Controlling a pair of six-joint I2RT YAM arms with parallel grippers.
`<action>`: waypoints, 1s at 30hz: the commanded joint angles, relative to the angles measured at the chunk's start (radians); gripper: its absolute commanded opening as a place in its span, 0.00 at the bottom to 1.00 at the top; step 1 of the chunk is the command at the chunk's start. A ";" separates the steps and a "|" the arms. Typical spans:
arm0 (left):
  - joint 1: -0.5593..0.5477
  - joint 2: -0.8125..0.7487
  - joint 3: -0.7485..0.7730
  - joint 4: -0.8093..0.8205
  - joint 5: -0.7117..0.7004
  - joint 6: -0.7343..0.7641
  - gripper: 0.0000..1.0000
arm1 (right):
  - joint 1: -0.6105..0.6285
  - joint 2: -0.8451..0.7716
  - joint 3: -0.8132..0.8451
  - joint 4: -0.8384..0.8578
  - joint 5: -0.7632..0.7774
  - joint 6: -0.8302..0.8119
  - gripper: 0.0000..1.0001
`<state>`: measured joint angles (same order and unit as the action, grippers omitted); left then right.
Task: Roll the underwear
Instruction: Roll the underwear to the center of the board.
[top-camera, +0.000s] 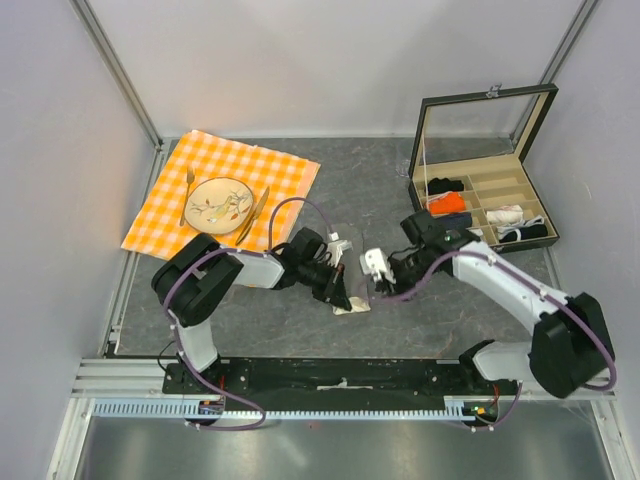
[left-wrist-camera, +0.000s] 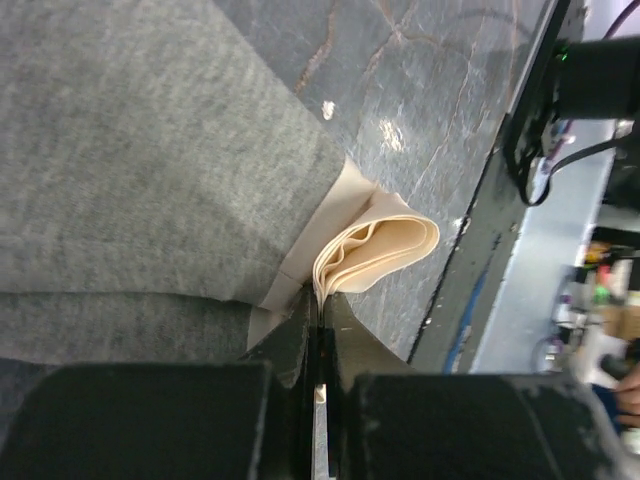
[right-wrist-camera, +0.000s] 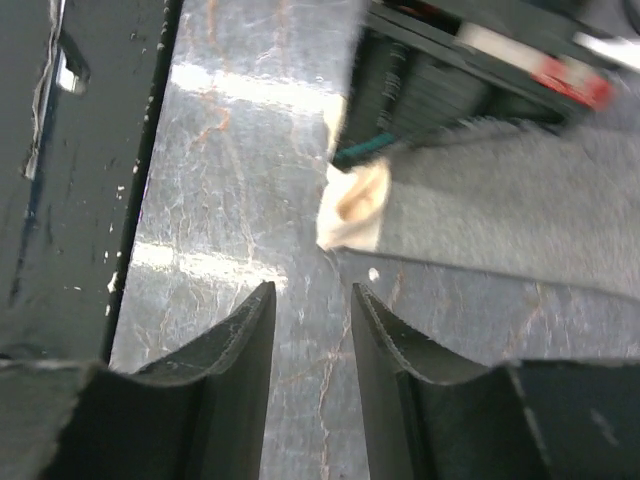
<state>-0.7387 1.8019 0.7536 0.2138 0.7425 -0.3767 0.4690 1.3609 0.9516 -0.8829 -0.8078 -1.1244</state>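
The underwear (left-wrist-camera: 150, 150) is a mid-grey cloth with a cream-white strip (left-wrist-camera: 375, 245) folded into several layers at its end. My left gripper (left-wrist-camera: 320, 300) is shut on that cream fold, low over the table. In the top view the cream end (top-camera: 352, 308) shows, below the left gripper (top-camera: 338, 290), and the grey cloth runs back from it between the grippers. My right gripper (right-wrist-camera: 310, 300) is open and empty, above bare table, a short way from the cream end (right-wrist-camera: 355, 205) and the grey cloth (right-wrist-camera: 500, 200). In the top view the right gripper (top-camera: 370, 288) sits just right of the left one.
An orange-and-white checked cloth (top-camera: 225, 190) with a plate (top-camera: 220, 203), fork and knife lies at the back left. An open black compartment box (top-camera: 490, 200) with small garments stands at the back right. The table's black front rail (top-camera: 340, 375) runs close in front of the grippers.
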 joint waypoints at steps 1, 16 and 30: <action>0.045 0.094 0.091 -0.158 0.058 -0.151 0.02 | 0.150 -0.120 -0.161 0.335 0.120 -0.032 0.44; 0.099 0.182 0.170 -0.208 0.095 -0.246 0.02 | 0.353 0.010 -0.272 0.596 0.435 0.014 0.49; 0.117 0.133 0.158 -0.152 0.104 -0.295 0.20 | 0.358 0.127 -0.294 0.627 0.521 0.037 0.48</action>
<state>-0.6365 1.9572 0.9165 0.0414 0.8738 -0.6277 0.8230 1.4414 0.6701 -0.2596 -0.3443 -1.1049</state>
